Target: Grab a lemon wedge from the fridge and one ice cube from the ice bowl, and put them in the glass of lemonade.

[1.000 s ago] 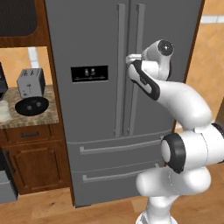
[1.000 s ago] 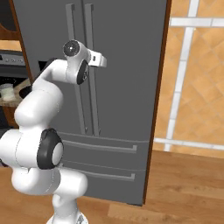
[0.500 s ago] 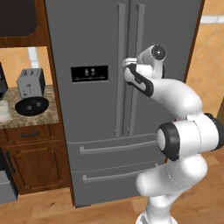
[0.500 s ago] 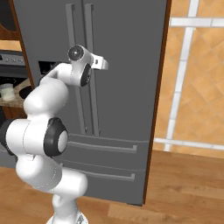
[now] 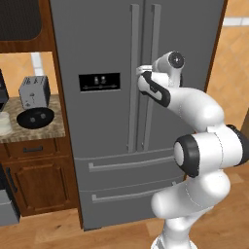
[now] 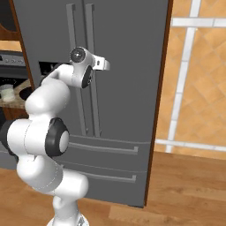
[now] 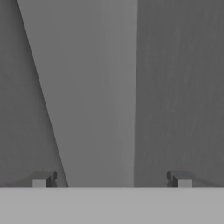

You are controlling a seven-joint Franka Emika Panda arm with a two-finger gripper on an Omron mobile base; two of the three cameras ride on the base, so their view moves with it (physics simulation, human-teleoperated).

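Hiding its contents, fridge (image 5: pixel 102 121) doors closed.

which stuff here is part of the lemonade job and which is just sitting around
Part of the job:
- tall grey steel French-door fridge, doors shut
- shallow round black ice bowl on the counter
- short whitish glass of lemonade
- open gripper, at the fridge's long door handle

Just sitting around:
- silver toaster
- wooden lower cabinet
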